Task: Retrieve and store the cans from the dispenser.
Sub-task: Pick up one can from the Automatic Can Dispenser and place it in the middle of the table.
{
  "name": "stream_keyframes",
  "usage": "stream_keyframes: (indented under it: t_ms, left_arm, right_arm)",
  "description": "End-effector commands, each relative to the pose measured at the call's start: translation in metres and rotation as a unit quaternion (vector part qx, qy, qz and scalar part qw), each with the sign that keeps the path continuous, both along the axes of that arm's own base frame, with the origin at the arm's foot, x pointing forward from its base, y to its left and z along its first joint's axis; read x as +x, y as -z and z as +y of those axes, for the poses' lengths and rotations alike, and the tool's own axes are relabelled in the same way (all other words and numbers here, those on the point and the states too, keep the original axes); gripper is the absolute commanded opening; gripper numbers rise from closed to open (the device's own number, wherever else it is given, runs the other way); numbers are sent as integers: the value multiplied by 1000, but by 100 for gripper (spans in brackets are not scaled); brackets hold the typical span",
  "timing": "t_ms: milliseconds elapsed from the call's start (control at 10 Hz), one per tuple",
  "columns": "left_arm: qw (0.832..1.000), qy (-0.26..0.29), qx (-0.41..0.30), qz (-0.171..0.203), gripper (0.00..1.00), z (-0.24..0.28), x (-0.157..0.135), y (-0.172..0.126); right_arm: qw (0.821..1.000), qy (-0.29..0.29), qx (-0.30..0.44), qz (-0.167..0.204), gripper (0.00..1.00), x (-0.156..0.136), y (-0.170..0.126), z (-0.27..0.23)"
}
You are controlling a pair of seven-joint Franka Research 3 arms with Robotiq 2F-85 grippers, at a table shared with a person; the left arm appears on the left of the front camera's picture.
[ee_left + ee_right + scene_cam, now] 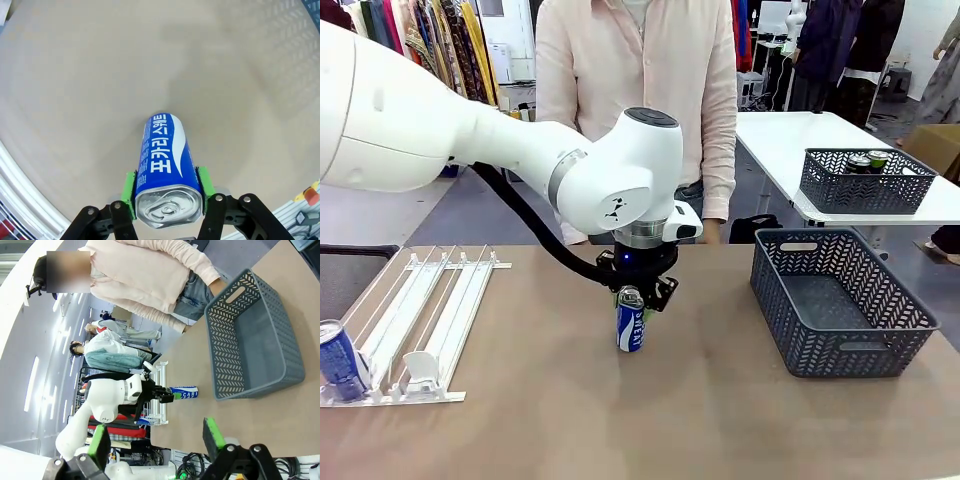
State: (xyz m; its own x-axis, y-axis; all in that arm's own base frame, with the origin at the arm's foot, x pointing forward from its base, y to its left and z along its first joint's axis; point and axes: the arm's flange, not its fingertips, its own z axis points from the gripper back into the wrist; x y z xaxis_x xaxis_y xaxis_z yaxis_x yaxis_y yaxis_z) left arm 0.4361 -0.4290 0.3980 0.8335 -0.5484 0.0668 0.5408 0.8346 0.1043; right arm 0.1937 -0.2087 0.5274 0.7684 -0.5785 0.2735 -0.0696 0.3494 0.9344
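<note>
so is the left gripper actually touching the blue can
Touching. The left wrist view shows the left gripper with its green pads pressed against both sides of the blue can, near its top.

Brown table (720, 430), grey lattice basket (860, 355) at right, pink-shirted person (640, 70) beyond — second basket (860, 192) farther back

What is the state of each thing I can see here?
Left gripper: shut on the held can.
Held can: upright, gripped near its top.
Right gripper: open, empty.
Dispenser: one lane loaded.
Dispenser can: standing at the near end of the leftmost lane.
Basket: empty.
</note>
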Motion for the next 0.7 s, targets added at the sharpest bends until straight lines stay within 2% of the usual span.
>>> stream_keyframes:
  t_ms: [0,100,400,600]
  left_arm:
    - [1000,7,-2,10,40,5,4,-1]
    - [1000,8,-5,11,100,6,4,-3]
    - [1000,4,-11,3,100,11,4,-12]
    - [1000,-1,-26,-6,100,21,4,-28]
  right_arm:
    - [1000,-1,4,-20,100,3,-3,-1]
    - [1000,-1,4,-20,100,3,-3,-1]
    - [1000,-1,4,-20,100,3,-3,-1]
    - [1000,-1,4,-20,100,3,-3,-1]
